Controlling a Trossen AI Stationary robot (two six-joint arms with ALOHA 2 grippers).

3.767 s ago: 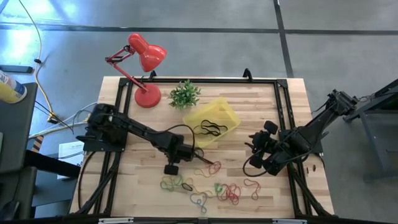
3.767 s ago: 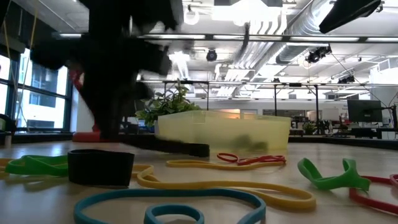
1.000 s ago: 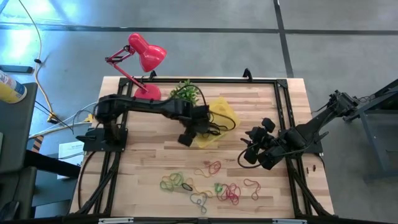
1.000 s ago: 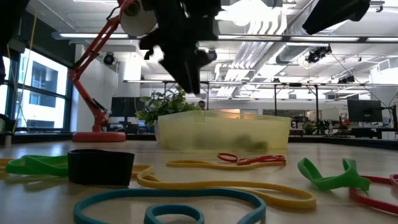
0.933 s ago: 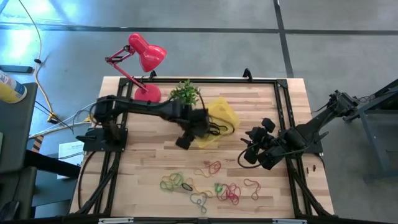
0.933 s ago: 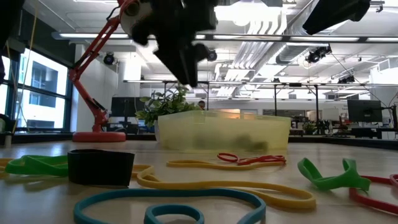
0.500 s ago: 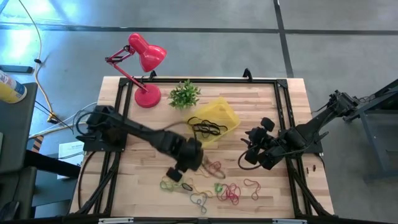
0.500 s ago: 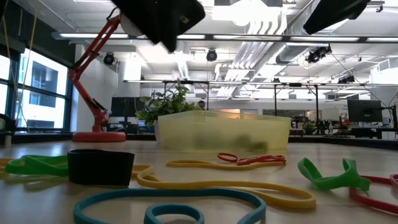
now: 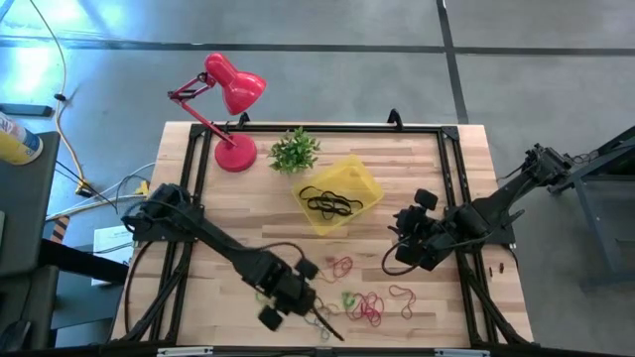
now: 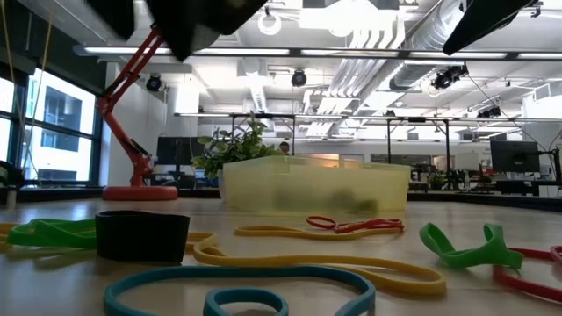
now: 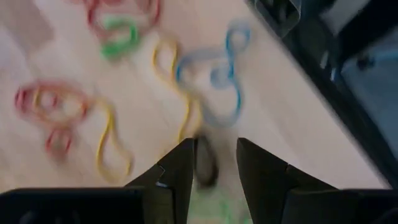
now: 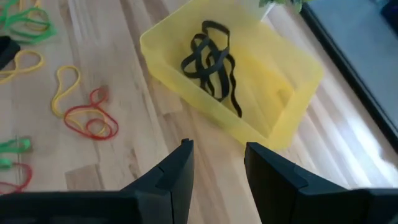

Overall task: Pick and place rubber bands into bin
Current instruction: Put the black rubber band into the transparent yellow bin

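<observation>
High view showed the butcher-block table (image 9: 238, 213) carrying everything, with the left arm stretched diagonally across it toward the near edge and the right arm folded at the right side. The red desk lamp (image 9: 230, 99) and the small green plant (image 9: 295, 151) stood along the far edge, well apart from the work. The yellow bin (image 9: 357, 178) sat near the middle of the table, tilted in plan, with several black bands (image 9: 330, 201) already lying inside it. The remaining rubber bands (image 9: 362, 305), in red, green, yellow and blue, were strewn over the wood near the front edge, probably where the left arm could reach them most easily. The left gripper (image 11: 212, 163) hung just above that scatter, its fingers apart with nothing between them, a stance that suited coming down on a band; a small dark object sat on the wood directly beneath the gap. The right gripper (image 12: 217, 165), waiting beside the bin, also had its fingers apart and empty, and it faced the bin without touching it. Judging by the many loops left on the table, the task was far from finished.
</observation>
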